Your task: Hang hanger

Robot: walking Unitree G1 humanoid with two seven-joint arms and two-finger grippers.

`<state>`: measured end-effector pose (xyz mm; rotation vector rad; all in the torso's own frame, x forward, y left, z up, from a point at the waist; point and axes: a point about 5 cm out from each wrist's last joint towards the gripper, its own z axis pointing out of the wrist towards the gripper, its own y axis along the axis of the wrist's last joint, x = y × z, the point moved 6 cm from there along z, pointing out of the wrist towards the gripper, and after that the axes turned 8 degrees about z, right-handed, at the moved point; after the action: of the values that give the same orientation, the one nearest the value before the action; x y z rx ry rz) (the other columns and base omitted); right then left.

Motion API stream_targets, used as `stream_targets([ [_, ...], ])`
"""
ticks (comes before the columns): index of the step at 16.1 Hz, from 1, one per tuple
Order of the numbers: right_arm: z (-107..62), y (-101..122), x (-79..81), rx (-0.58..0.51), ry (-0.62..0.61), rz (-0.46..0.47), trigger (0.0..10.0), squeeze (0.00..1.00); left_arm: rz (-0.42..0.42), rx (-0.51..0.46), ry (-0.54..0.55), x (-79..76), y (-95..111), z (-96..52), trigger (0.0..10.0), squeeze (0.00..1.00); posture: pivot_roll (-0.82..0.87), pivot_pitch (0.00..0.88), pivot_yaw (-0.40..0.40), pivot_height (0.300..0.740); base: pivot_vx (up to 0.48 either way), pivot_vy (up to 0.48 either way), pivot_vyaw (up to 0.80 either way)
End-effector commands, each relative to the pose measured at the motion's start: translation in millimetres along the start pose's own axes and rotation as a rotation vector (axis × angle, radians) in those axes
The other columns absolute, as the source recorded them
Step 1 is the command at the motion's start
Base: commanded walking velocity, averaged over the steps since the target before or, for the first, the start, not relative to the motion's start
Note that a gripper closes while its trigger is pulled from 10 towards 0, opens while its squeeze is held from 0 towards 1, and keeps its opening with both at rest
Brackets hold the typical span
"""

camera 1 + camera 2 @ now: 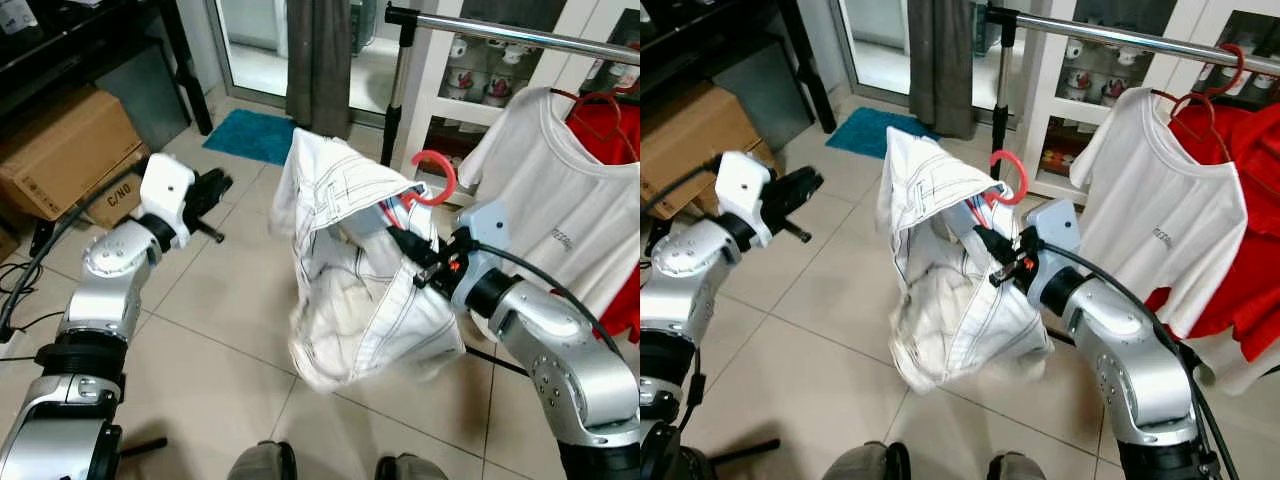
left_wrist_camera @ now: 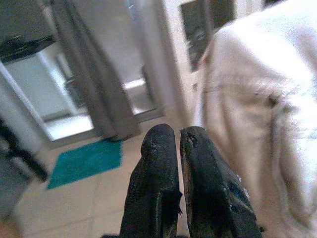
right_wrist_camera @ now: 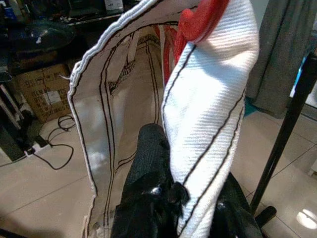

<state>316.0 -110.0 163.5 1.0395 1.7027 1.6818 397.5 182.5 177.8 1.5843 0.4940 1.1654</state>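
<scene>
Your right gripper is pinched on a white garment, a thick woven fabric with dark double stitching along its seams. In the right wrist view one black finger lies inside the cloth while a fold of ribbed weave passes between it and the other finger. The garment hangs in a loose, baggy bundle in front of you, raised off the tiled floor.

The red plastic hanger sits inside that garment; its curved hook pokes out at the top edge of the bundle, just above your right gripper. It is below the metal rail, apart from it, not yet hooked on.

The rail is a shiny round tube on a black upright pole. A white T-shirt already hangs from it on a thin red hanger, with a red garment just beside it.

Your left gripper is held out to the left of the garment, clear of it, its two rounded black fingers pressed together with nothing between them.

Beyond lie a teal mat, a grey curtain and a cardboard box.
</scene>
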Motion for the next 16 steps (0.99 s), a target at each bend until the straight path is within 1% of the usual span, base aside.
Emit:
stream_targets([
  [1, 0.2, 17.6, 8.0, -0.069, 0.034, -0.025, 0.0, 0.00, -0.021, -0.020, -0.071, -14.2, 2.7, -0.9, 2.6, 0.00, -0.06, 0.089, 0.054, 0.740, 0.000, 0.000, 0.00],
  [2, 0.2, 19.0, 7.7, -0.075, 0.034, -0.022, 0.0, 0.00, -0.061, -0.064, -0.154, -34.2, 7.1, -1.6, 10.0, 0.00, -0.06, 0.090, 0.055, 0.740, 0.000, 0.000, 0.00],
  [3, 0.4, 19.9, 7.5, -0.078, 0.034, -0.019, 0.0, 0.00, -0.114, -0.162, -0.216, -49.5, 21.0, -3.6, 10.0, 1.00, -0.06, 0.093, 0.054, 0.740, 0.000, 0.000, 0.00],
  [4, 0.7, 20.5, 7.9, -0.080, 0.036, -0.018, 0.0, 0.00, -0.143, -0.288, -0.282, -65.8, 42.1, -8.5, 10.0, 1.00, -0.06, 0.095, 0.053, 0.740, 0.000, 0.000, 0.00],
  [6, 1.1, 21.1, 8.9, -0.082, 0.039, -0.017, 0.0, 0.00, -0.138, -0.337, -0.349, -81.8, 50.1, -12.0, 10.0, 1.00, -0.06, 0.097, 0.053, 0.740, 0.000, 0.000, 0.00],
  [8, 1.6, 21.6, 10.0, -0.084, 0.043, -0.016, 0.0, 0.00, -0.131, -0.345, -0.403, -93.1, 51.0, -12.6, 10.0, 1.00, -0.06, 0.098, 0.055, 0.740, 0.000, 0.000, 0.00],
  [9, 1.6, 22.3, 10.6, -0.086, 0.046, -0.016, 0.0, 0.00, -0.119, -0.348, -0.417, -96.6, 51.3, -10.6, 10.0, 1.00, -0.06, 0.098, 0.055, 0.740, 0.000, 0.000, 0.00],
  [11, 1.8, 23.4, 10.6, -0.089, 0.048, -0.015, 0.0, 0.00, -0.122, -0.348, -0.445, -101.8, 51.4, -5.4, 10.0, 1.00, -0.07, 0.097, 0.055, 0.740, 0.000, 0.000, 0.00],
  [12, 2.0, 24.3, 11.3, -0.091, 0.050, -0.016, 0.0, 0.00, -0.112, -0.342, -0.454, -105.4, 50.3, 0.8, 10.0, 1.00, -0.07, 0.097, 0.057, 0.740, 0.000, 0.000, 0.00],
  [13, 2.0, 24.7, 11.6, -0.093, 0.050, -0.016, 0.0, 0.00, -0.084, -0.311, -0.455, -107.3, 45.3, 5.1, 10.0, 1.00, -0.07, 0.097, 0.060, 0.740, 0.000, 0.000, 0.00],
  [14, 2.0, 24.8, 11.7, -0.094, 0.050, -0.016, 0.0, 0.00, -0.006, -0.234, -0.424, -105.3, 33.0, 12.2, 10.0, 1.00, -0.07, 0.097, 0.060, 0.740, 0.000, 0.000, 0.00],
  [15, 1.8, 25.1, 12.0, -0.095, 0.050, -0.016, 0.0, 0.00, 0.115, -0.130, -0.376, -99.6, 15.6, 20.8, 10.0, 0.04, -0.07, 0.097, 0.060, 0.740, 0.000, 0.000, 0.00],
  [16, 1.5, 25.2, 12.1, -0.096, 0.049, -0.016, 0.0, 0.00, 0.168, -0.085, -0.344, -93.8, 8.3, 25.6, 10.0, 0.00, -0.07, 0.098, 0.064, 0.740, 0.000, 0.000, 0.00],
])
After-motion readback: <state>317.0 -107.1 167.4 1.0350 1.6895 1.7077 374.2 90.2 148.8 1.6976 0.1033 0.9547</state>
